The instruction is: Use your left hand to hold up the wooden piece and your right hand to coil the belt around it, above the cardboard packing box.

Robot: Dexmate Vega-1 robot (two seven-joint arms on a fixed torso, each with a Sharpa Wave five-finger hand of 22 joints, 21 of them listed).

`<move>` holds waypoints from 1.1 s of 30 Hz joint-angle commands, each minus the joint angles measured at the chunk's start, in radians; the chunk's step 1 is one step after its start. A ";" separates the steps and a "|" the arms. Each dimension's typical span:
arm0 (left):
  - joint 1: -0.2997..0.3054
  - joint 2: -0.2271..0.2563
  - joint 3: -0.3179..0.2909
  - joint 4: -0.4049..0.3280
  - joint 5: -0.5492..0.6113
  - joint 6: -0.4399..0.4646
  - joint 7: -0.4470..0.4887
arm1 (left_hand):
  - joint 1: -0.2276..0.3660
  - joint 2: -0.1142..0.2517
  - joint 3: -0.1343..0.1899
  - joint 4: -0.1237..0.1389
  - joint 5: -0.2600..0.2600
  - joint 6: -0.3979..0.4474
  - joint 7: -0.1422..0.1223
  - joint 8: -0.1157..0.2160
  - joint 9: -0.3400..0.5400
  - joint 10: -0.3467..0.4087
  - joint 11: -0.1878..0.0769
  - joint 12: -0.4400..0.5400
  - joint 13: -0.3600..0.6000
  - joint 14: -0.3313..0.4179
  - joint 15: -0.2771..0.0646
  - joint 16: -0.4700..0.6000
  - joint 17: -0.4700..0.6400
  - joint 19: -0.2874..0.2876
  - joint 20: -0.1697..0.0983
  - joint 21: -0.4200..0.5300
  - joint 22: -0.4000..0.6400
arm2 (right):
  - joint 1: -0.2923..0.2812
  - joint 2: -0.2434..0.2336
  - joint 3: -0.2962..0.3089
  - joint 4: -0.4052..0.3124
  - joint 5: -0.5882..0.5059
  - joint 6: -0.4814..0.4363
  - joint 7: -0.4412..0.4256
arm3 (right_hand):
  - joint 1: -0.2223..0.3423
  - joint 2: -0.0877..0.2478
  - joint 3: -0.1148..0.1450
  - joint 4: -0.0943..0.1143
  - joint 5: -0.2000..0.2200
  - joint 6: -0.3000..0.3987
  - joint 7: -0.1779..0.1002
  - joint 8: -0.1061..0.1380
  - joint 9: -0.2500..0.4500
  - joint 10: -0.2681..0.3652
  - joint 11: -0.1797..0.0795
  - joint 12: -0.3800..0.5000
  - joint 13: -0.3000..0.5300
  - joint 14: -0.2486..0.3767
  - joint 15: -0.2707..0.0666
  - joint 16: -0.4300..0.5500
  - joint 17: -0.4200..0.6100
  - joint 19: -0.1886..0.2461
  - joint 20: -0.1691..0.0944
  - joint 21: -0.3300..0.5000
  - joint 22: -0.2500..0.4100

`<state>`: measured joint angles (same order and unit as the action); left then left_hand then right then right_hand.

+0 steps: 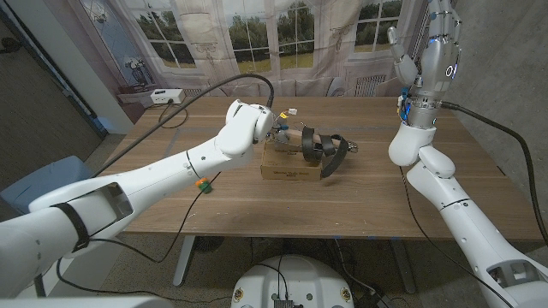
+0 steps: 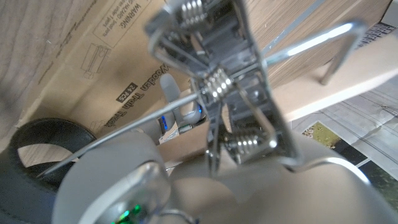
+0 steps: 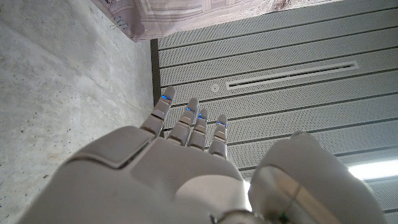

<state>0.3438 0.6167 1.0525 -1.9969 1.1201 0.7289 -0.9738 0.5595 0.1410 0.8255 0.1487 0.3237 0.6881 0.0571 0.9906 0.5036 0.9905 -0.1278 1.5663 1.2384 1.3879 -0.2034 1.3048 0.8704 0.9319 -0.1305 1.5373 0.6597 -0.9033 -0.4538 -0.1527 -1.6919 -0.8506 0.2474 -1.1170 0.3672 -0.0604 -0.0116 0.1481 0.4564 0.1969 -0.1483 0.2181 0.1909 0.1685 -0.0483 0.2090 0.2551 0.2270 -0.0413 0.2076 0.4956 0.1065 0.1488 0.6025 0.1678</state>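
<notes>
- the wooden table (image 1: 360,214) spans the head view, with the cardboard packing box (image 1: 289,164) sitting near its middle.
- the left arm reaches from the near left corner to the box; the left hand (image 1: 282,135) is above the box's left end, mostly hidden behind its own white wrist, and appears to hold the wooden piece (image 1: 301,137) over the box; i cannot tell how the fingers close around it.
- the right arm stands upright at the table's right side, with the right hand (image 1: 404,62) raised high, well apart from the box, fingers apart and holding nothing; in the right wrist view its fingers (image 3: 186,127) point up toward a slatted ceiling.
- the black belt (image 1: 330,154) is looped around the wooden piece, its loops hanging over the box's right end.
- in the left wrist view the box's printed side (image 2: 106,68) and a dark curve of belt (image 2: 43,140) lie behind the wooden piece's metal springs.
- a small orange and green item (image 1: 202,183) lies on the table under the left forearm.
</notes>
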 commanded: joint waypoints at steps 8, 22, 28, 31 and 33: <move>0.107 -0.042 -0.087 0.012 0.207 -0.084 -0.092 | 0.031 -0.017 -0.023 -0.063 -0.056 0.016 -0.003 -0.046 -0.076 -0.067 -0.023 -0.103 -0.132 0.000 -0.006 -0.034 -0.033 0.012 -0.063 -0.024 -0.111 | -0.026 -0.012 -0.008 -0.033 0.006 -0.021 0.000 | -0.006 0.005 -0.006 -0.001 0.013 0.007 0.000 -0.001 0.000 0.013 0.003 -0.002 -0.001 0.019 -0.029 0.011 -0.005 0.001 0.004 -0.008 0.003; 0.170 -0.070 -0.135 0.013 0.392 -0.211 -0.122 | 0.081 -0.185 -0.216 -0.190 -0.079 -0.061 -0.031 -0.303 -0.234 -0.226 0.019 -0.494 -0.627 -0.220 -0.010 -0.340 -0.400 -0.191 0.012 -0.077 -0.355 | -0.032 -0.026 -0.012 -0.048 0.011 -0.020 0.000 | -0.011 0.007 -0.010 -0.003 0.019 0.012 0.002 -0.002 0.000 0.027 -0.006 0.001 -0.007 0.046 -0.037 0.019 -0.016 0.014 0.004 -0.015 0.003; 0.179 -0.092 -0.155 0.024 0.425 -0.273 -0.150 | 0.043 -0.210 -0.236 -0.143 -0.036 -0.087 -0.035 -0.365 -0.252 -0.288 0.018 -0.605 -0.752 -0.390 0.002 -0.533 -0.535 -0.346 0.107 -0.170 -0.469 | -0.039 -0.026 -0.005 -0.055 0.006 -0.019 0.000 | -0.013 0.008 -0.012 -0.004 0.022 0.018 0.001 -0.001 0.000 0.034 -0.004 0.003 -0.009 0.055 -0.038 0.021 -0.020 0.017 0.004 -0.020 0.003; 0.176 -0.099 -0.160 0.031 0.434 -0.306 -0.167 | 0.028 -0.251 -0.237 -0.121 -0.007 -0.166 -0.050 -0.427 -0.272 -0.389 0.033 -0.707 -0.826 -0.565 0.032 -0.670 -0.605 -0.474 0.173 -0.279 -0.491 | -0.040 -0.025 -0.003 -0.057 0.005 -0.024 0.000 | -0.014 0.008 -0.013 -0.004 0.024 0.021 0.001 0.000 0.000 0.036 -0.001 0.003 -0.010 0.061 -0.040 0.023 -0.022 0.019 0.004 -0.022 0.003; 0.170 -0.107 -0.164 0.039 0.432 -0.328 -0.189 | 0.019 -0.274 -0.249 -0.111 0.005 -0.211 -0.069 -0.459 -0.283 -0.458 0.035 -0.775 -0.863 -0.673 0.057 -0.743 -0.637 -0.556 0.218 -0.345 -0.490 | -0.039 -0.034 -0.006 -0.058 0.007 -0.023 0.000 | -0.015 0.009 -0.013 -0.004 0.025 0.021 0.001 0.000 0.000 0.037 -0.001 0.003 -0.010 0.063 -0.040 0.024 -0.023 0.021 0.002 -0.023 0.003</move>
<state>0.5039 0.5413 0.9196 -1.9785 1.4923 0.5096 -1.1036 0.5807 -0.1044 0.5827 0.0255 0.3126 0.5224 0.0071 0.5653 0.2310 0.6021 -0.0983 0.8610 0.4151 0.8258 -0.1199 0.6404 0.2680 0.4615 0.0400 1.2614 0.1703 -0.9366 -0.4781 -0.1631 -1.7389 -0.8420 0.2284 -1.1170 0.3546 -0.0561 -0.0165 0.1432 0.4712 0.2111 -0.1483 0.2182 0.1910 0.1936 -0.0483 0.2090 0.2447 0.2806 -0.0378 0.2233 0.4726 0.1203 0.1533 0.5817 0.1679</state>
